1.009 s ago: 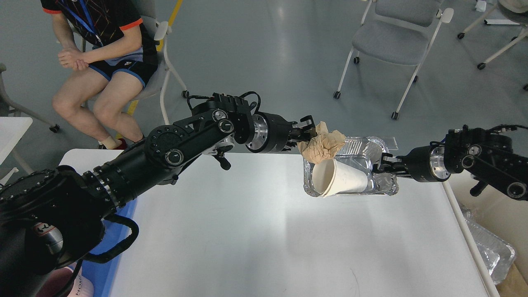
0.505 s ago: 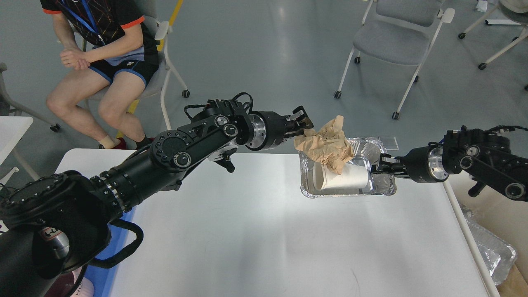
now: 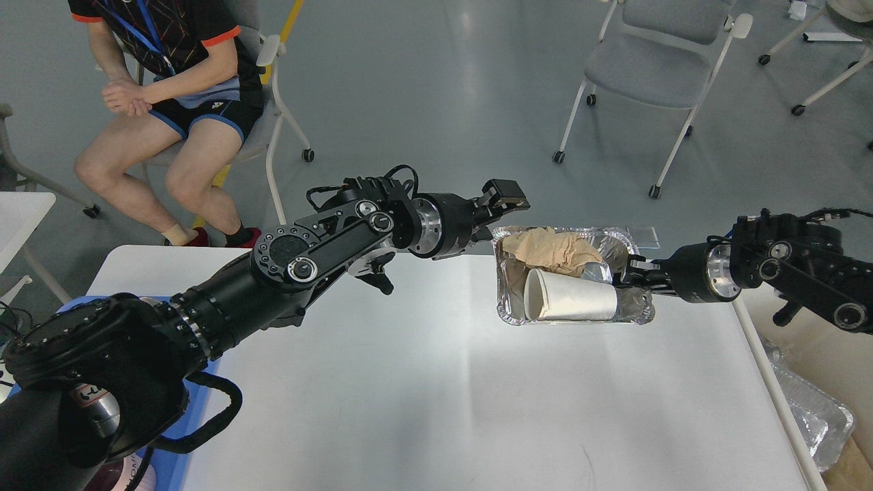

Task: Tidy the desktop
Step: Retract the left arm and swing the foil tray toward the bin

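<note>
The desktop (image 3: 443, 382) is a wide white tabletop. A foil tray (image 3: 508, 315) sits at its far right edge. In the tray lie a crumpled brown paper (image 3: 556, 247) and a white paper cup (image 3: 573, 300) on its side. My left gripper (image 3: 503, 211) is open and empty, just left of the tray's far left corner and clear of the paper. My right gripper (image 3: 629, 274) comes in from the right and is shut on the tray's right rim.
A blue plastic tray (image 3: 204, 372) shows under my left arm at the desktop's left edge. More foil trays (image 3: 815, 409) are stacked off the right side. A person (image 3: 170, 88) sits behind on the left, beside a smaller white table (image 3: 20, 211). A grey chair (image 3: 648, 68) stands behind.
My left gripper opened and let go of the brown paper, which dropped into the foil tray. The tray sits as it did earlier.
</note>
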Available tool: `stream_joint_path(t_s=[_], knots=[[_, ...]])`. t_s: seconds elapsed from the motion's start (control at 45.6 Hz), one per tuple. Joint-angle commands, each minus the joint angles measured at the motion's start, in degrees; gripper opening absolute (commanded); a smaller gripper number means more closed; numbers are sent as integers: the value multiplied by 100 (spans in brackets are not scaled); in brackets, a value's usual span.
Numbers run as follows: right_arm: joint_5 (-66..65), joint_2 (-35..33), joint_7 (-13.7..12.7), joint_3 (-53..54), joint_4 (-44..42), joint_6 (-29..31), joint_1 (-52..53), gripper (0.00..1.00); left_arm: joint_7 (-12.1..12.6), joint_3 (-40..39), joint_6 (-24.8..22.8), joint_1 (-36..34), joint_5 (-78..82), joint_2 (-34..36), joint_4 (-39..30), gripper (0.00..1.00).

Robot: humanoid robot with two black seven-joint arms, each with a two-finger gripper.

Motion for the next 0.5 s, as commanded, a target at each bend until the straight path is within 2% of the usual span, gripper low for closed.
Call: stream_joint_path(t_s=[0.0,0.088,0.219,0.329,0.395,0.461,0.483], knots=[[9,4,0,8,7,-27,-1,0,-17,-574,1,19,-1088,99,0,82],[9,-4,0,26,7,-27,-1,0,-87,-1137,1,141,-1722,230,0,82],[9,-31,0,35,-2,-45,-19,0,-482,-2306,9,923,-2180,406,0,83],[9,-39,0,35,-2,-45,-36,0,-842,-3431,1,1555,-2198,477,-9,89],[9,-22,0,35,-2,-45,-36,0,-1035,-4133,-78,2047,-2207,582,-26,96],[9,-13,0,35,-11,-45,-36,0,-1080,-4408,-96,2260,-2233,635,-35,97],[9,4,-9,35,-11,-54,-36,0,-1071,-4739,-113,2556,-2277,705,-70,97]])
